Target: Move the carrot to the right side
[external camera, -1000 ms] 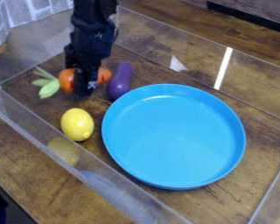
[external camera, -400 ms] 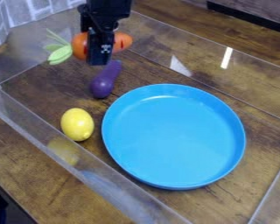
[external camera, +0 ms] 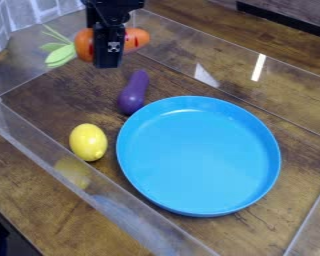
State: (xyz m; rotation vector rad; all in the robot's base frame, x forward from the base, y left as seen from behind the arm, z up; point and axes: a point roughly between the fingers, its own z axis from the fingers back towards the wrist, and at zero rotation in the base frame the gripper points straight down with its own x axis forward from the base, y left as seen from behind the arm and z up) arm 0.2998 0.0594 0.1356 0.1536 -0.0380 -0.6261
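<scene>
The tool [external camera: 109, 52] is at the upper left of the frame, above the surface [external camera: 43, 190]. The carrot [external camera: 85, 42] sits between its jaws, off the surface, top toward the left edge. The eggplant [external camera: 132, 91] lies on the surface just below and right of the tool, apart from it. The lemon [external camera: 88, 141] lies at centre left, below the eggplant. The plate [external camera: 149, 175] fills the centre and lower right, right of the lemon, near the eggplant's lower end.

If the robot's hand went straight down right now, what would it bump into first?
Probably the bare wooden table. The hand, shut on the small orange toy carrot, hangs left of the purple eggplant, though depth is hard to judge.
</scene>
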